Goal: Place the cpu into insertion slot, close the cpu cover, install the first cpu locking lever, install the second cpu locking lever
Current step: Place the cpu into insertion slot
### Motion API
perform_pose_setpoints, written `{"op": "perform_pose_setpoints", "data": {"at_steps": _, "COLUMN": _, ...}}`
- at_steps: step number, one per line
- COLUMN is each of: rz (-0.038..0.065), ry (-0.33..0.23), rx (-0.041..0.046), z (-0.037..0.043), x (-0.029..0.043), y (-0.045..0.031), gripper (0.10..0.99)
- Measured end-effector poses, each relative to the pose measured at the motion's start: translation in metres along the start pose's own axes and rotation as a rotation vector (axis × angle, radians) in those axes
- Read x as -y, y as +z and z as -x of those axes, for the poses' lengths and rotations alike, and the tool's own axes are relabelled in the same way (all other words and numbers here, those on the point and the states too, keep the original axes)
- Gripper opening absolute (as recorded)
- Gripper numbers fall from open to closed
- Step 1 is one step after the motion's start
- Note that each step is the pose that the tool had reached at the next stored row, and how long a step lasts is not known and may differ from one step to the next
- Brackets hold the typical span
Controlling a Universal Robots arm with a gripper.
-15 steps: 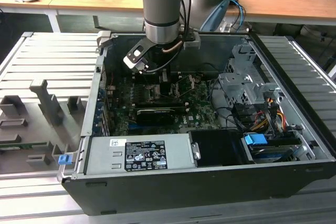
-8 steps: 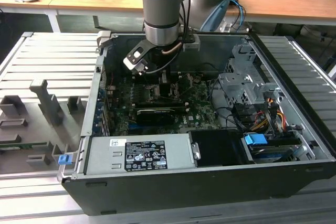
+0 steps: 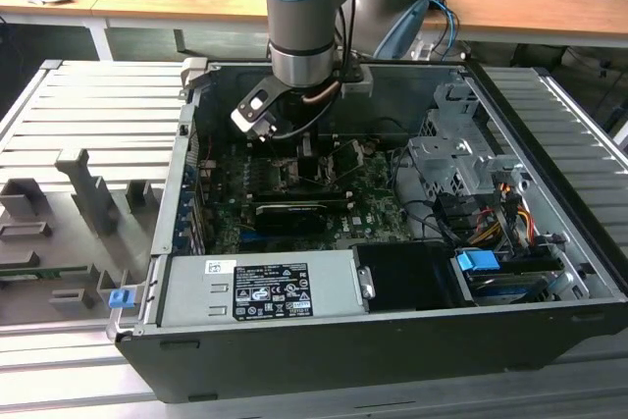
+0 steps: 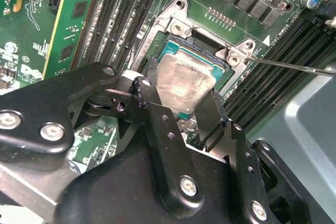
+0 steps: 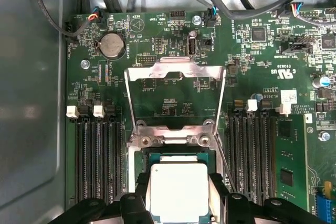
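Note:
My gripper (image 5: 178, 199) (image 4: 184, 100) is down inside the computer case (image 3: 549, 125), and the exterior view shows my gripper (image 3: 309, 149) under the arm's wrist over the green board. Its black fingers (image 4: 157, 114) are shut on two opposite sides of the cpu (image 5: 178, 190) (image 4: 186, 82), whose pale silver face points up. The cpu sits level in or just over the insertion slot (image 5: 157, 157) (image 4: 176, 45); I cannot tell whether it is seated. The cpu cover (image 5: 157, 72) is swung open, its silver frame lying back past the slot. A thin wire locking lever (image 4: 294, 66) (image 5: 224, 163) stands free beside the slot.
Long black memory slots (image 5: 97, 150) (image 5: 257, 150) flank the insertion slot on both sides. Cables (image 5: 247, 3) hang over the board's far edge. In the exterior view a grey power supply (image 3: 260, 287) and a drive cage (image 3: 461, 159) crowd the case, and a fixture tray (image 3: 69, 203) lies outside.

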State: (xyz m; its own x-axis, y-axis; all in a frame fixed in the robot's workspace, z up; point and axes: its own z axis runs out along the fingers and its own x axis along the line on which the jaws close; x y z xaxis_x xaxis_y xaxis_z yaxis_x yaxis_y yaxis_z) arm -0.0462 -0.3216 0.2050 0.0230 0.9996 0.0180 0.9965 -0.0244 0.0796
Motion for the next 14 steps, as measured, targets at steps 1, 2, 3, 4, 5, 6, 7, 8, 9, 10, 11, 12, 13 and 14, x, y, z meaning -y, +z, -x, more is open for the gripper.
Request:
{"op": "perform_pose_setpoints", "data": {"at_steps": 1, "rz": 0.0, "ry": 0.0, "rx": 0.0001, "z": -0.0001, "x": 0.0001, "y": 0.0005, "gripper": 0.525}}
{"op": "perform_pose_setpoints", "data": {"at_steps": 2, "rz": 0.0, "ry": 0.0, "rx": 0.0005, "z": -0.0001, "x": 0.0001, "y": 0.0014, "gripper": 0.525}}
{"op": "perform_pose_setpoints", "data": {"at_steps": 3, "rz": 0.0, "ry": 0.0, "rx": 0.0029, "z": -0.0001, "x": 0.0001, "y": 0.0021, "gripper": 0.525}}
{"op": "perform_pose_setpoints", "data": {"at_steps": 4, "rz": 0.0, "ry": 0.0, "rx": 0.0028, "z": -0.0001, "x": 0.0001, "y": 0.0022, "gripper": 0.525}}
{"op": "perform_pose_setpoints", "data": {"at_steps": 5, "rz": 0.0, "ry": 0.0, "rx": 0.0029, "z": -0.0001, "x": 0.0001, "y": 0.0022, "gripper": 0.525}}
{"op": "perform_pose_setpoints", "data": {"at_steps": 6, "rz": 0.0, "ry": 0.0, "rx": 0.003, "z": -0.0001, "x": 0.0001, "y": 0.0022, "gripper": 0.6}}
{"op": "perform_pose_setpoints", "data": {"at_steps": 7, "rz": 0.0, "ry": 0.0, "rx": 0.003, "z": -0.0001, "x": 0.0001, "y": 0.0022, "gripper": 0.6}}
{"op": "perform_pose_setpoints", "data": {"at_steps": 8, "rz": 0.0, "ry": 0.0, "rx": 0.003, "z": -0.0001, "x": 0.0001, "y": 0.0022, "gripper": 0.6}}
{"op": "perform_pose_setpoints", "data": {"at_steps": 9, "rz": 0.0, "ry": 0.0, "rx": 0.0028, "z": -0.0001, "x": 0.0001, "y": 0.0022, "gripper": 0.6}}
{"op": "perform_pose_setpoints", "data": {"at_steps": 10, "rz": 0.0, "ry": 0.0, "rx": 0.0028, "z": -0.0002, "x": -0.0001, "y": 0.0002, "gripper": 0.6}}
{"op": "perform_pose_setpoints", "data": {"at_steps": 11, "rz": 0.0, "ry": 0.0, "rx": 0.0027, "z": -0.0002, "x": -0.0003, "y": -0.0021, "gripper": 0.6}}
{"op": "perform_pose_setpoints", "data": {"at_steps": 12, "rz": 0.0, "ry": 0.0, "rx": 0.0026, "z": -0.0003, "x": -0.0004, "y": -0.0034, "gripper": 0.6}}
{"op": "perform_pose_setpoints", "data": {"at_steps": 13, "rz": 0.0, "ry": 0.0, "rx": 0.0027, "z": -0.0003, "x": -0.0005, "y": -0.0045, "gripper": 0.6}}
{"op": "perform_pose_setpoints", "data": {"at_steps": 14, "rz": 0.0, "ry": 0.0, "rx": 0.0029, "z": -0.0003, "x": -0.0006, "y": -0.0058, "gripper": 0.588}}
